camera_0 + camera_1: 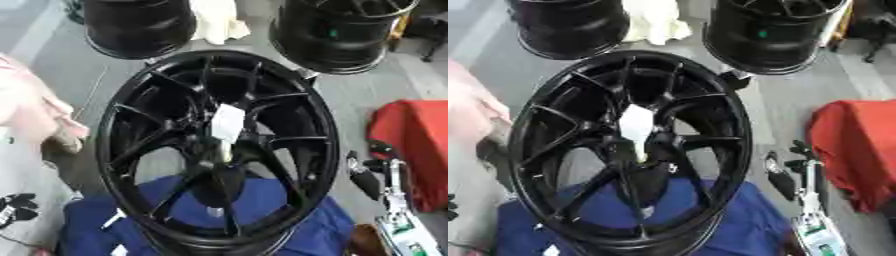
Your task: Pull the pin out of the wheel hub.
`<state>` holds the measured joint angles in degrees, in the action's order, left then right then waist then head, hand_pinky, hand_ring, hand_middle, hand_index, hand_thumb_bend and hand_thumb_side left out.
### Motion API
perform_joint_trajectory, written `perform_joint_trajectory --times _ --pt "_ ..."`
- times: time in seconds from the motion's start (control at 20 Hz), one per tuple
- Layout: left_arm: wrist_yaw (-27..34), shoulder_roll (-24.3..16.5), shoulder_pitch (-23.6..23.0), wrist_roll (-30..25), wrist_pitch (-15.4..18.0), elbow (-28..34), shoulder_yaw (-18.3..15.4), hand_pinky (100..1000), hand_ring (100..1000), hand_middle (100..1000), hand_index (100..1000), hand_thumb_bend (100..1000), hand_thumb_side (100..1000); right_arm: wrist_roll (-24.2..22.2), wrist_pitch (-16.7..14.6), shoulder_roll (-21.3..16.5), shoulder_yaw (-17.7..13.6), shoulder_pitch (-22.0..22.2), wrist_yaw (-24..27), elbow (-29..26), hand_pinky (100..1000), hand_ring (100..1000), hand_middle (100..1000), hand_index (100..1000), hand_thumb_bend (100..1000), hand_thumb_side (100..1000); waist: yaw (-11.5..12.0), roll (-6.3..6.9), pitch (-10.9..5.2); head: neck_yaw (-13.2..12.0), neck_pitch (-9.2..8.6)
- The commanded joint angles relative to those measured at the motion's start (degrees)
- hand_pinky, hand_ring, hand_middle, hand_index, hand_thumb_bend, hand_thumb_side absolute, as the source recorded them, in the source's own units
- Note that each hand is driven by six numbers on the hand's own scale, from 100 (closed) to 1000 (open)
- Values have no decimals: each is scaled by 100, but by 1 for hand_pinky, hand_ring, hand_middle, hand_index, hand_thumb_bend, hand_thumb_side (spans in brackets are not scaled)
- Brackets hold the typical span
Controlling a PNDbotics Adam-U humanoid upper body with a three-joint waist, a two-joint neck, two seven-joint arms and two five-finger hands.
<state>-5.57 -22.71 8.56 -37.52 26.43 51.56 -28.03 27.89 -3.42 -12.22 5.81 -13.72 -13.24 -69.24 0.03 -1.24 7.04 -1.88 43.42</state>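
Resting idle at the lower right, my right hand (367, 182) is hanging beside the hub (219, 145), well clear of it; whether its fingers are curled or straight I cannot tell, and it is holding nothing that I can see. My left hand is showing at the left edge of both views. Lying under the near rim is a blue cloth (289, 225), which is cushioning the hub. Standing in the hub's centre is the pin (637, 131), pale and upright, still seated in the bore. Judging from this, the pull is not yet begun: reaching, gripping and drawing out are all remaining. Spokes are crowding close round the pin, so I am expecting little room for fingers. Sitting to the right is a red cover (855, 135), apart from the hub. Farther off, two more black wheels (140, 25) are standing side by side, with a cream rag (219, 20) between them.
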Motion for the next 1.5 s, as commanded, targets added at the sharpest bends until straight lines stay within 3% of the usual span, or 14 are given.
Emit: perform_joint_trajectory --times 0.05,0.25,0.5,0.75,0.95,1.2,1.5 --pt "39 -169 16 -392 355 37 11 740 636 615 783 278 763 177 -24 -232 -106 -26 50 -261 671 621 750 865 247 260 4 17 -111 -19 -43" --pt "41 -194 -6 -396 349 21 18 739 636 615 783 280 763 161 268 -749 -362 -145 -54 -714 681 628 754 872 252 283 -10 -6 -129 -50 -6" --pt "14 -227 -23 -408 344 34 18 739 637 615 783 281 762 -304 820 -1926 -462 -559 -154 -1630 702 647 763 884 265 311 15 -54 -162 -59 22" --pt "-23 -263 -38 -434 330 57 23 739 638 615 783 280 762 -1586 1213 -3071 -128 -1026 -106 -2761 733 686 786 909 294 338 50 -112 -198 -47 64" --pt "-50 -282 -37 -465 312 83 29 739 638 615 783 281 762 -2933 1379 -3789 255 -1585 370 -3716 756 730 811 929 343 348 83 -151 -227 -19 69" --pt "-80 -305 -36 -510 297 112 43 739 639 616 783 282 763 -4424 1571 -4122 853 -2493 1330 -4467 781 778 844 941 389 369 117 -191 -249 11 69" --pt "-98 -326 -61 -540 313 114 52 739 641 616 783 282 764 -6226 1883 -3726 1644 -3600 1847 -4534 823 860 895 955 436 350 109 -204 -270 55 70"
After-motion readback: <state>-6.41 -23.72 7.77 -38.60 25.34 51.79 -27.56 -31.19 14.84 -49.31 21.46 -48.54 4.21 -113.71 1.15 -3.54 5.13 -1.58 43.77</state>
